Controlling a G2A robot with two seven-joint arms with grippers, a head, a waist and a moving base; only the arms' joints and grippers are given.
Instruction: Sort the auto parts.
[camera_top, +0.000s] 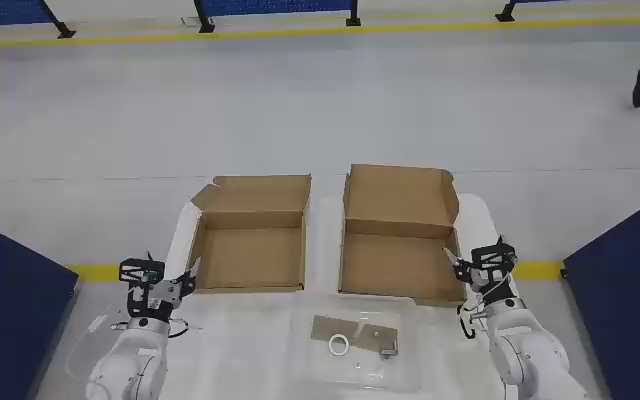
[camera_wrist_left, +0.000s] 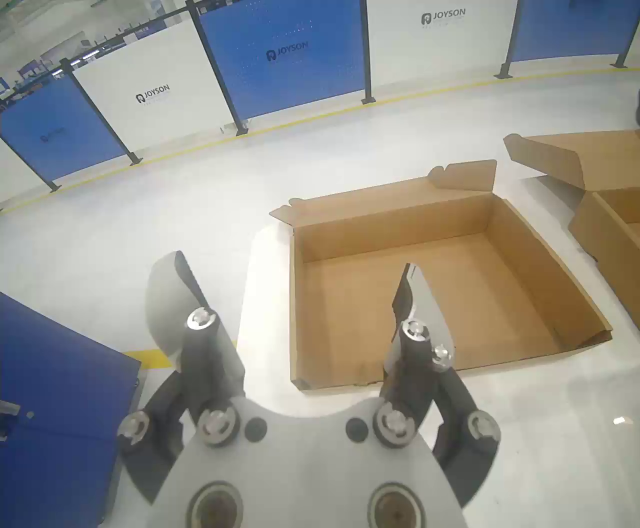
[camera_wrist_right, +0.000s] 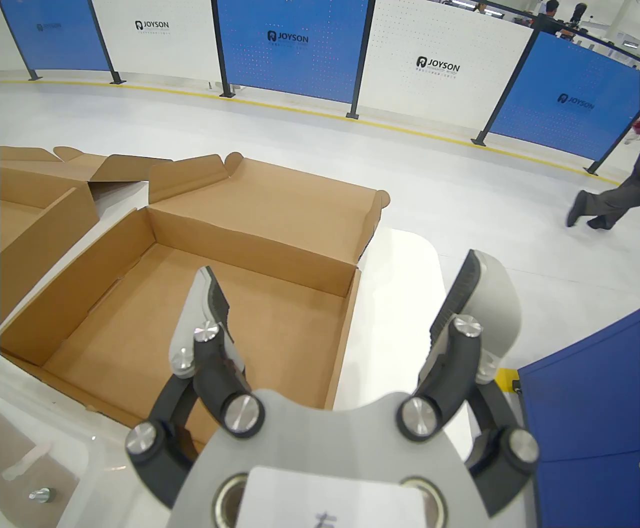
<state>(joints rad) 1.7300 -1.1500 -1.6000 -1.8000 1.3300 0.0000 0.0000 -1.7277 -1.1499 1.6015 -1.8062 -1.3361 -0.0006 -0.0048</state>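
Note:
Two open cardboard boxes stand side by side on the white table: the left box (camera_top: 248, 245) (camera_wrist_left: 440, 295) and the right box (camera_top: 396, 243) (camera_wrist_right: 200, 305), both with bare floors. In front of them lies a clear tray (camera_top: 385, 372) holding a white ring (camera_top: 339, 346), a small dark metal part (camera_top: 388, 347) and a tiny bolt (camera_wrist_right: 41, 494). My left gripper (camera_top: 186, 275) (camera_wrist_left: 292, 290) hangs open at the left box's near left corner, holding nothing. My right gripper (camera_top: 462, 268) (camera_wrist_right: 345, 295) hangs open at the right box's near right corner, also with nothing in it.
Each box's lid flap lies folded back at the far side. The table's edges lie close beside both arms, with blue panels (camera_top: 30, 300) (camera_top: 610, 290) just beyond. Blue and white partition screens (camera_wrist_right: 300, 45) line the far floor.

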